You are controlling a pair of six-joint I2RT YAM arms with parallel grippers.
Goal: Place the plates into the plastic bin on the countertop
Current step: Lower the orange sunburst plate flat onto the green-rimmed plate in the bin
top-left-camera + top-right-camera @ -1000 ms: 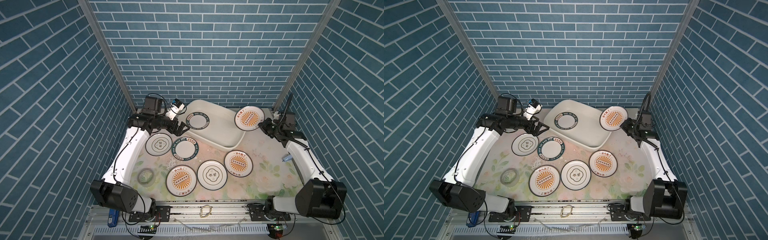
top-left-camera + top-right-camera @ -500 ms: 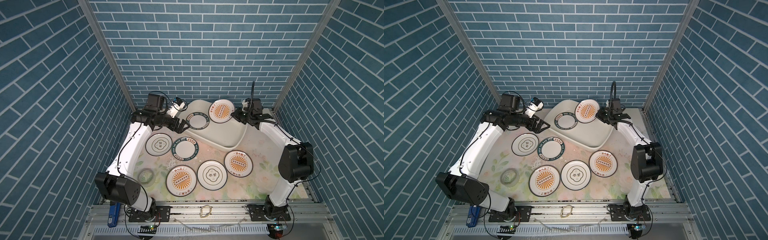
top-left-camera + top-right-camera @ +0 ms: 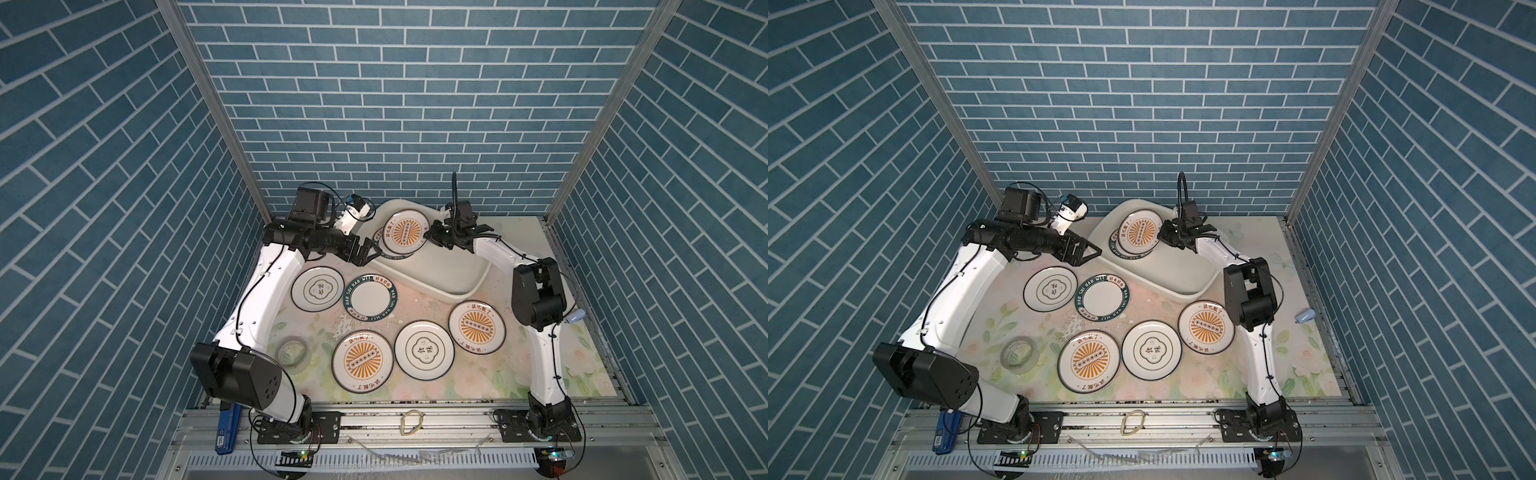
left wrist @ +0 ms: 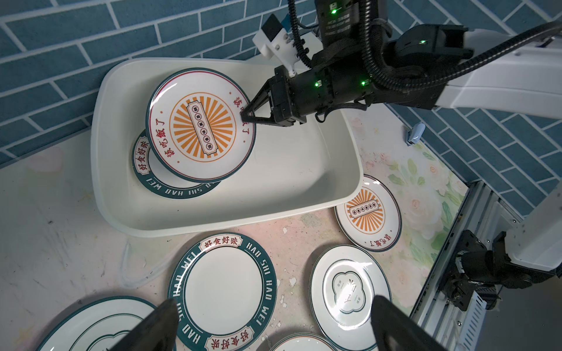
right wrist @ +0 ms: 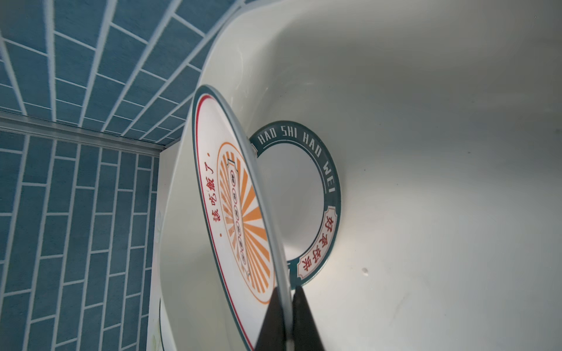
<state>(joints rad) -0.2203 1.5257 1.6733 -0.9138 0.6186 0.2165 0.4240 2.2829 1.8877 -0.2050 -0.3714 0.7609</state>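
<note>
Left wrist view: the sunburst plate [image 4: 200,124], clamped at its edge by the right gripper [image 4: 244,117], hangs tilted over one green-rimmed plate [image 4: 143,179] lying in the bin [image 4: 289,182]. Five plates [image 3: 362,366] are left on the countertop [image 3: 498,382]; the left gripper [image 3: 368,254] stands wide and empty beside the bin.

A: What else is lying abt?
B: Tape roll [image 3: 293,357], see-thru, flat, near left. Small pale-blue bit [image 3: 575,317] at the right edge, can't tell what it is.
A: And up front?
B: Metal rail [image 3: 457,424] w/ a yellowish loop [image 3: 411,422] on it, abt mid. Blue boxy thing [image 3: 224,428] at the near-left corner. Blue brick walls [image 3: 395,104] left, right & far.
</note>
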